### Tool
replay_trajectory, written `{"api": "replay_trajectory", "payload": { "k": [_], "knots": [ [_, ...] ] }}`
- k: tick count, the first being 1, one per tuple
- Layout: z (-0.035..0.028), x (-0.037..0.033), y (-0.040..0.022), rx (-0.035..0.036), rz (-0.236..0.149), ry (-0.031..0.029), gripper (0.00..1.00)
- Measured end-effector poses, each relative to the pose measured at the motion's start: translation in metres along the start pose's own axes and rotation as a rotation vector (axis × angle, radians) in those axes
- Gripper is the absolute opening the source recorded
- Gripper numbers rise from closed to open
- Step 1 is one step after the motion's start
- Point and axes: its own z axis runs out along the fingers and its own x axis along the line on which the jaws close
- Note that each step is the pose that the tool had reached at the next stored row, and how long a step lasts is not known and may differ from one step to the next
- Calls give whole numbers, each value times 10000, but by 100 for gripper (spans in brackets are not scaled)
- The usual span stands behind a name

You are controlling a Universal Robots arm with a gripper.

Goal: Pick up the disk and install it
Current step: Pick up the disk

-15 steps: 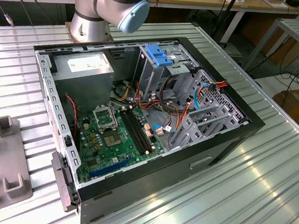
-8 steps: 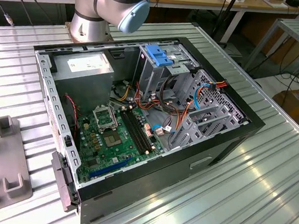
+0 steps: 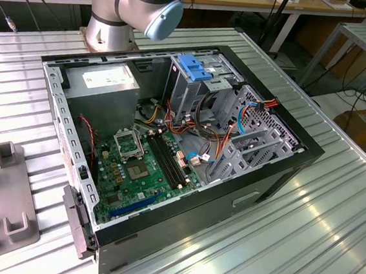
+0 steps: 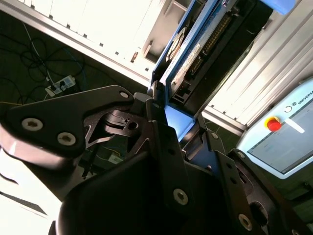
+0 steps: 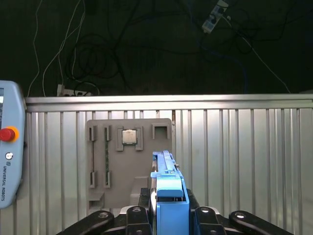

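The disk [image 5: 168, 178] is gripped between the fingers [image 5: 194, 215], which are closed on the blue frame at its end, so that it is seen edge-on in the first wrist view and with its dark labelled face [image 4: 193, 58] showing in the second wrist view. It is held in the air, clear of the slatted metal surface [image 5: 244, 147], with a grey holder plate [image 5: 129, 161] lying on that surface beyond it. The step in hand is judged to be the carrying of the disk to the open computer case [image 3: 277, 165]. For this to be done well, the grip should be kept firm and the disk square in the fingers, since only its end is clamped and a tilt could be picked up easily. A small chip [image 5: 129, 136] is seated in the holder plate, and a control pendant [image 5: 7, 156] rests at the edge of the surface. Inside the case, a blue bracket [image 3: 193, 67] stands at the drive bay, and orange and blue cables [image 3: 218, 137] are draped just beside the metal cage. These are judged the likeliest things to be caught. The green circuit board [image 3: 141, 165] and the grey power box [image 3: 104, 84] lie well apart from the bay.
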Motion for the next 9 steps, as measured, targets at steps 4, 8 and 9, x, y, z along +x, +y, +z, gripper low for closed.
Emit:
{"api": "replay_trajectory", "payload": {
  "k": [4,8,9],
  "knots": [
    [-1,-1,-28,0,0,0,37],
    [-1,-1,-64,0,0,0,37],
    [-1,-1,-75,1,0,0,37]
  ]
}}
